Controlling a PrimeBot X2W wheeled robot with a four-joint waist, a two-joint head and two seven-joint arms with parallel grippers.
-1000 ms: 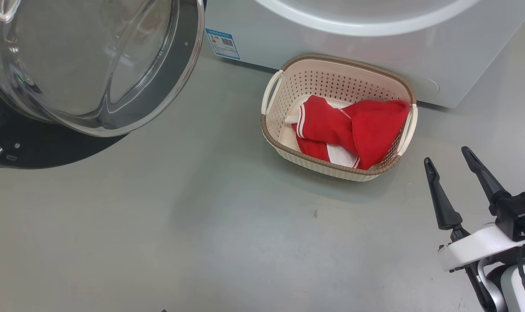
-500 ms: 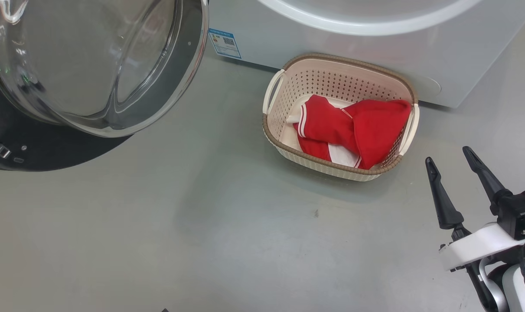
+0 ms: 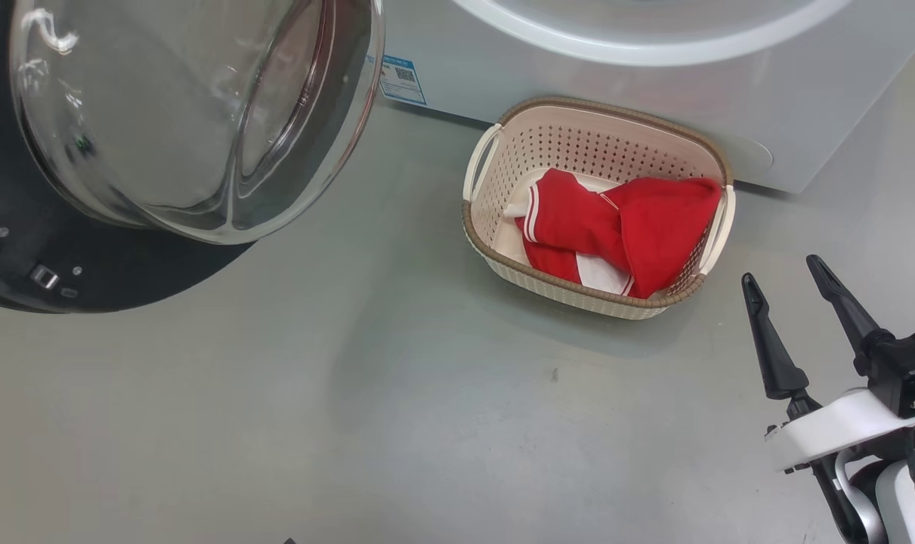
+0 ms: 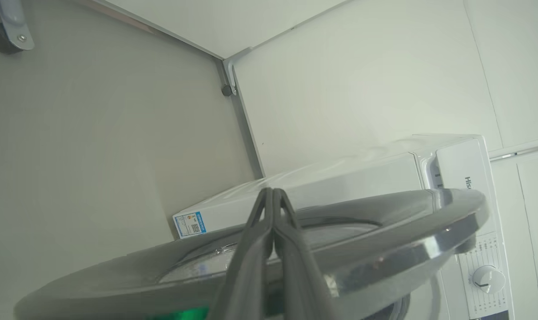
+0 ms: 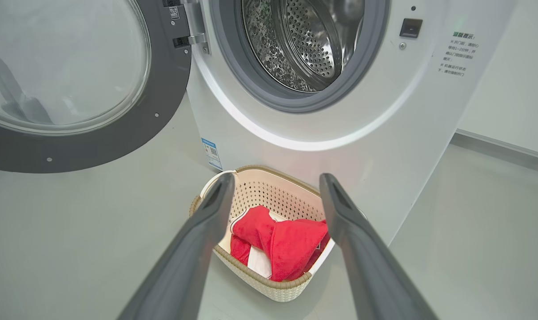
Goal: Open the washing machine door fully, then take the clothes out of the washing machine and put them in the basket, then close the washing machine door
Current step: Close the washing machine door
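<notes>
The washing machine (image 5: pixel 353 129) stands with its drum (image 5: pixel 304 40) bare of laundry, as far as I can see. The washing machine door (image 5: pixel 117 142) hangs open to the left of the machine's mouth. The basket (image 3: pixel 578 143) sits against the machine's front, with the clothes (image 3: pixel 638 227) heaped inside. Unloading looks done, and only shutting the door seems left. My left gripper (image 4: pixel 272 192), fingers pinched together on nothing, is at the door's outer rim. My right gripper (image 3: pixel 780 270), spread wide and empty, hovers before the machine.

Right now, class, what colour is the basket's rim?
The basket rim is brown, woven-look; clearest in the head view.
</notes>
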